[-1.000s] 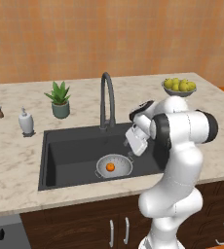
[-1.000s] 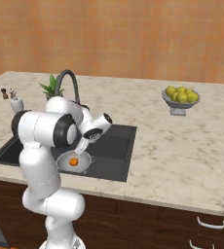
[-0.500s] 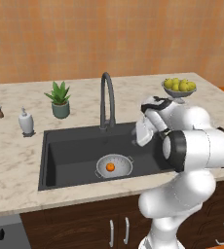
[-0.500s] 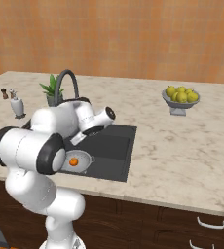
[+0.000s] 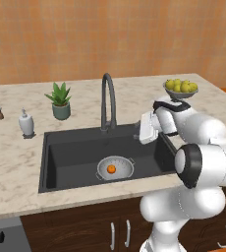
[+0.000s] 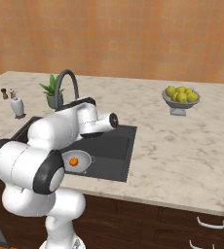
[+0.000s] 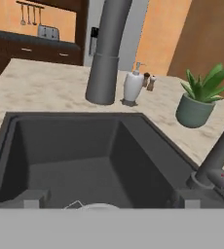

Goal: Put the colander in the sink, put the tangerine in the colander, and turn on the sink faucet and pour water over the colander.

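- Marbled beige desk [image 5: 16, 167] under an orange wall forms the setting, with the dark sink [image 5: 70, 155] let into it.
- Tangerine [image 5: 111, 169] rests inside the colander [image 5: 115, 168], which sits on the sink floor near the front wall; in the right base view the same fruit [image 6: 74, 162] shows in the colander [image 6: 82, 160] just past the arm.
- Judged from this layout, the first two steps of the task appear complete: colander in sink, fruit in colander.
- Faucet [image 5: 108, 101] stands at the back rim with its spout arched over the basin; no water is visible, so turning it on and wetting the colander remain to be done.
- Tool [image 5: 147, 127] hangs over the right part of the sink, near the faucet but apart from it; its fingers are spread.
- Hand view looks across the basin, with the faucet's lever base [image 7: 216, 177] at the right edge.
- Farther out: potted plant [image 5: 60, 100], white soap dispenser [image 5: 26, 123] and footed fruit bowl [image 5: 180, 90].
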Controlling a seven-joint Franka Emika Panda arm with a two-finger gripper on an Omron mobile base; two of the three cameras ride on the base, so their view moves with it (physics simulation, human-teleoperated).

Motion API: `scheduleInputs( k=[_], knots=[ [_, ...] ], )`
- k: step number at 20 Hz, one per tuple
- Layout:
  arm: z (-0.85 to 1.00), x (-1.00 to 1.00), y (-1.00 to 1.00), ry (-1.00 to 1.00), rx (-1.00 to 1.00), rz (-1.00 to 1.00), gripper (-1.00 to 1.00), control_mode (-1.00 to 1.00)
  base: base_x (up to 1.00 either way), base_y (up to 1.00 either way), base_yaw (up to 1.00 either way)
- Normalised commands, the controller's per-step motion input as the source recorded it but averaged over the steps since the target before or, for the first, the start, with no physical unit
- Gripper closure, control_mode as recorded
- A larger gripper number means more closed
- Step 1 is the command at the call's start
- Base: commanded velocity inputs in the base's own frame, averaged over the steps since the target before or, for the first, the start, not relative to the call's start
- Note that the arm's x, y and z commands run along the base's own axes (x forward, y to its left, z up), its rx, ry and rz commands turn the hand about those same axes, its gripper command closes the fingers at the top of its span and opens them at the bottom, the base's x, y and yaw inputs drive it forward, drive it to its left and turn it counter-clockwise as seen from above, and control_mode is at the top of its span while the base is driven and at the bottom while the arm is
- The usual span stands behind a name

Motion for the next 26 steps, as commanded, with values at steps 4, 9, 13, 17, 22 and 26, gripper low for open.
scheduleInputs(
  k=[4, 9, 13, 17, 22, 26],
  knots=[
    [0.34, 0.31, -0.13, 0.00, 0.30, 0.00, -1.00, -1.00, 0.00, 0.00, 0.00],
    [0.16, 0.35, 0.01, -0.01, 0.21, 0.00, -1.00, -1.00, 0.00, 0.00, 0.00],
    [0.06, 0.37, 0.00, -0.01, 0.08, 0.00, -1.00, -1.00, 0.00, 0.00, 0.00],
    [0.00, 0.43, 0.07, -0.03, 0.04, 0.00, -1.00, -1.00, 0.00, 0.00, 0.00],
    [0.00, 0.39, 0.19, -0.10, 0.04, 0.00, -1.00, -1.00, 0.00, 0.00, 0.00],
    [-0.06, 0.40, 0.12, -0.08, 0.02, -0.02, -1.00, -1.00, 0.00, 0.00, 0.00]
  ],
)
